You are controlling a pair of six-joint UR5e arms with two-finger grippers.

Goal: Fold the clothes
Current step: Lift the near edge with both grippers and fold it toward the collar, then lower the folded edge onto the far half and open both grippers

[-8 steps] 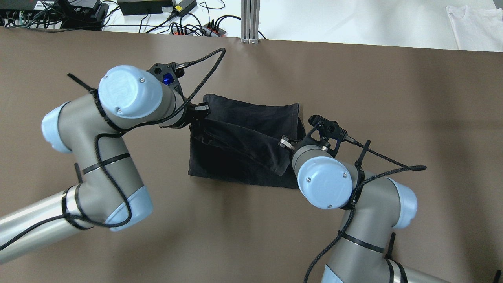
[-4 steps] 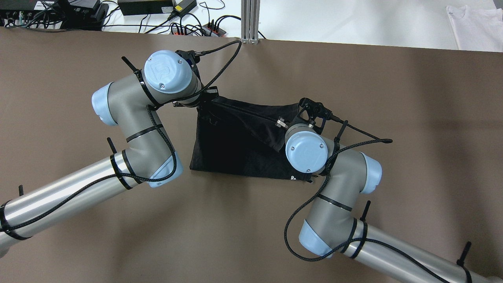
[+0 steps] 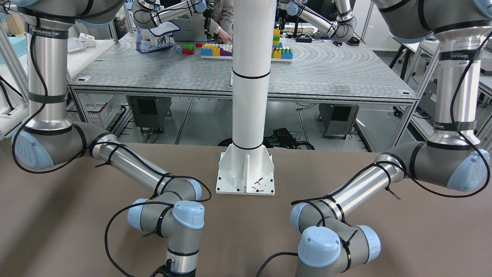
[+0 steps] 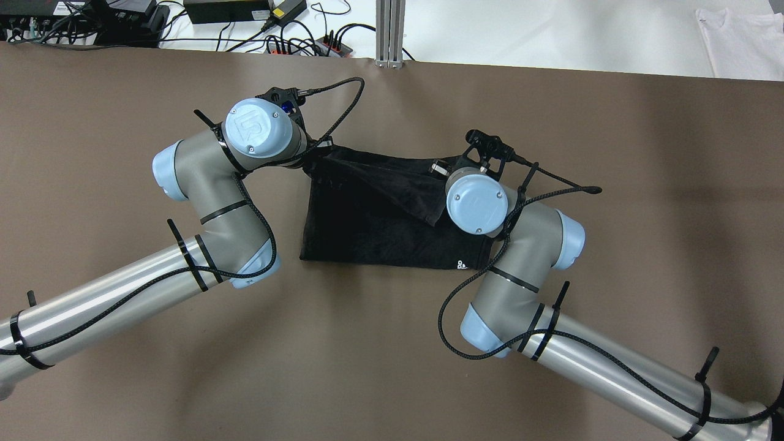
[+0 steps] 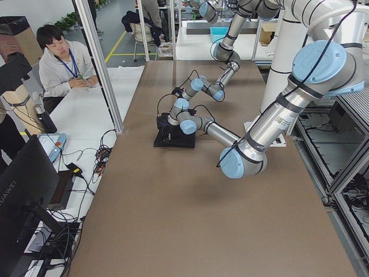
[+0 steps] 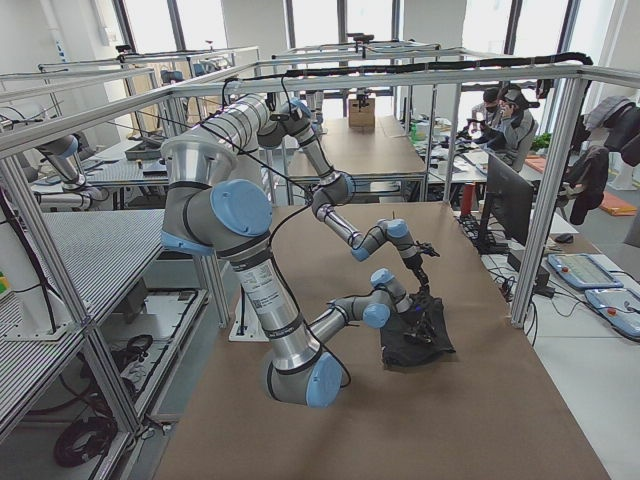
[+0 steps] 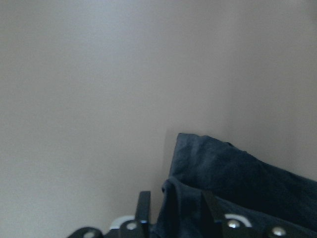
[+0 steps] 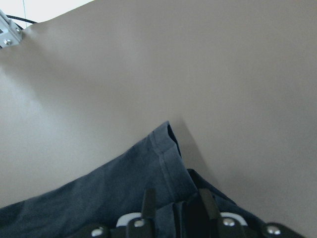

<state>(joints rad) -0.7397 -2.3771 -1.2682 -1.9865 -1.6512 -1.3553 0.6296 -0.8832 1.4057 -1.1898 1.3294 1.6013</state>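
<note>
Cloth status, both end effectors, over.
Left end effector opening at cloth corner. Right end effector opening at other corner. Cloth edge near far edge. No obstacle seen.

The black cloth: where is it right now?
In the overhead view, the black cloth lies mid-table, stretched between the left gripper and the right gripper, each opening at a corner.

one dark cloth (image 4: pixel 373 226) on one brown table (image 4: pixel 392 367). two robot arms, a left arm (image 4: pixel 214 202) and a right arm (image 4: pixel 520 257), so two grippers too: left gripper (image 7: pixel 176 213), right gripper (image 8: pixel 177 208), two fingers (image 7: pixel 144 210) showing on each. one white pole (image 3: pixel 250 77) on one base plate (image 3: pixel 246 181). one white garment (image 4: pixel 741 37) past the table's far edge. one seated person (image 5: pixel 63 63) in the left side view.
</note>
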